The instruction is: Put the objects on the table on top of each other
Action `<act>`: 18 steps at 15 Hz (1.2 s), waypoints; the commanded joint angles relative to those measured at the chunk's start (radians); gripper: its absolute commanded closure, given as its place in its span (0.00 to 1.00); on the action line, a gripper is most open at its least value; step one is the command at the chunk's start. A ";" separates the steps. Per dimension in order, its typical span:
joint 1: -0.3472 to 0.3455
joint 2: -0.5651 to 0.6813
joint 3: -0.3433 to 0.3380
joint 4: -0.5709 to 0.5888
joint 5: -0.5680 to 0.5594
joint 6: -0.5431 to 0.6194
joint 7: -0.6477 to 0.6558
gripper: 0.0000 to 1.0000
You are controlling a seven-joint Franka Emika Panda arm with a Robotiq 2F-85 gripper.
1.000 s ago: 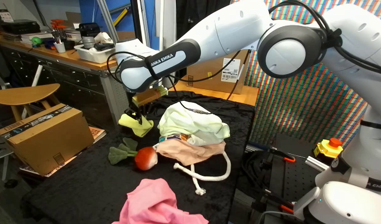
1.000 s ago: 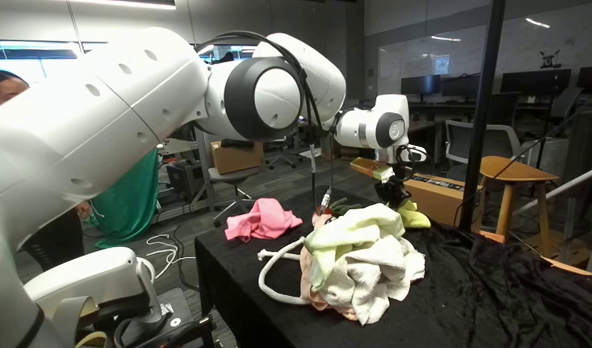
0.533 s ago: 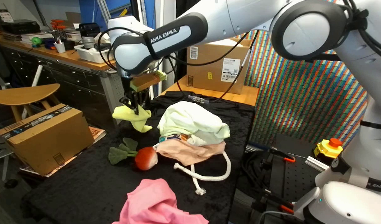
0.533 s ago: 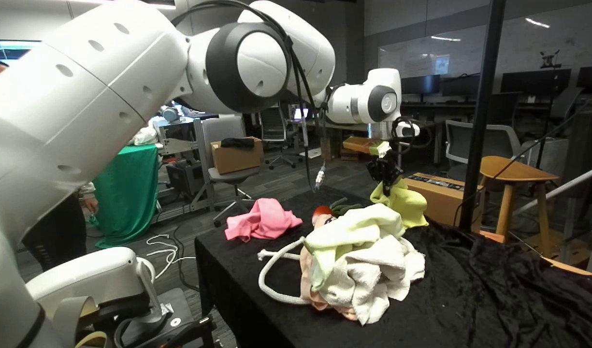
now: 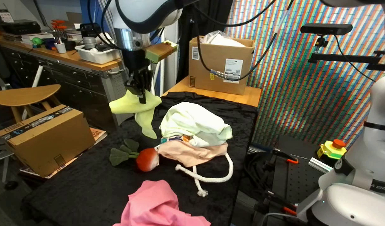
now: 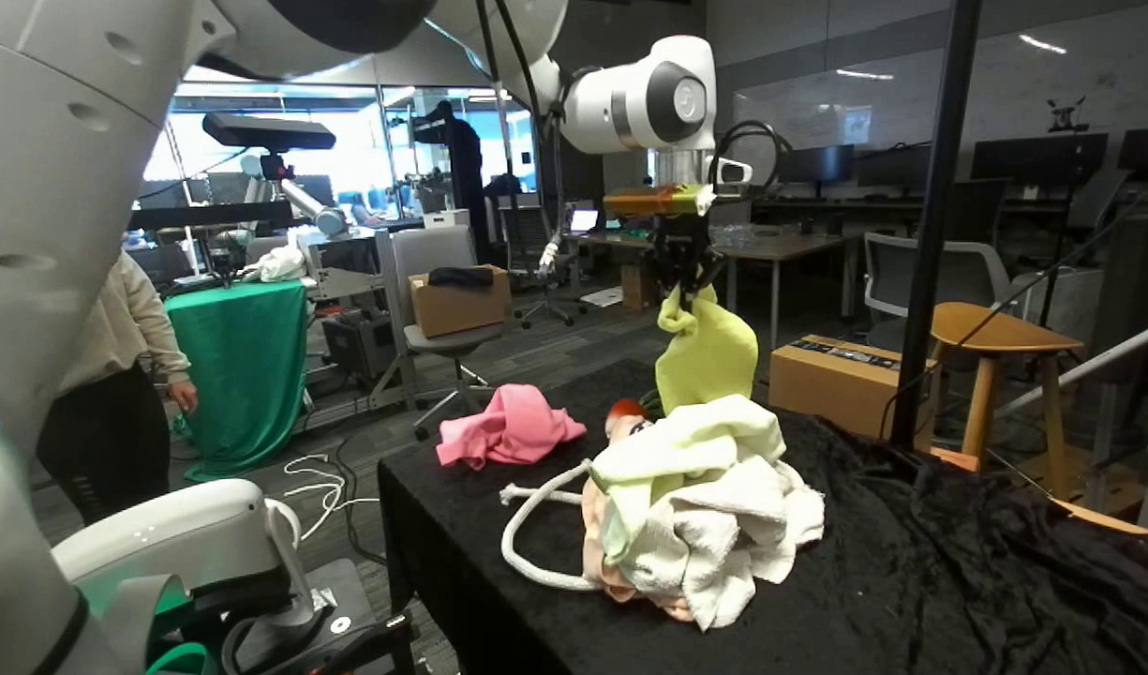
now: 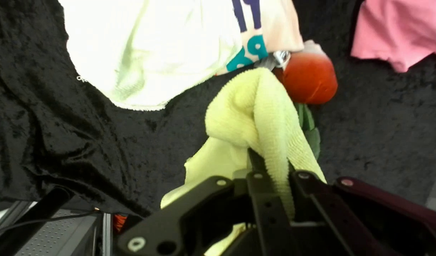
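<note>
High over the black table (image 5: 85,191) hangs a yellow-green cloth (image 5: 132,105), with my gripper (image 5: 143,99) shut on a fold of it. In the wrist view that fold of the yellow-green cloth (image 7: 244,117) runs up between the two fingers. Beside it on the table lies a heap: a pale yellow-green cloth (image 5: 192,121) on top, a white cloth (image 6: 733,534) and a peach piece with coloured print (image 5: 192,152) under it. The pink cloth (image 5: 157,204) lies crumpled by itself, visible in all views.
A red-and-white plush radish (image 5: 147,160) with green leaves (image 5: 124,152) touches the heap's edge. White rope (image 5: 211,179) trails from the heap. Cardboard boxes (image 5: 47,138) and a wooden stool (image 5: 25,94) stand beyond the table; a dark pole (image 6: 930,234) rises beside it.
My gripper has risen from the tabletop with the yellow-green cloth, which came up off the table and now hangs down, closer to the heap. The heap, radish and pink cloth have stayed put.
</note>
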 commanded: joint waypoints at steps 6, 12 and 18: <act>0.000 -0.275 0.062 -0.305 -0.047 -0.025 -0.165 0.97; 0.020 -0.245 0.086 -0.347 -0.107 0.038 -0.113 0.97; 0.045 -0.166 0.073 -0.319 -0.145 0.087 0.016 0.96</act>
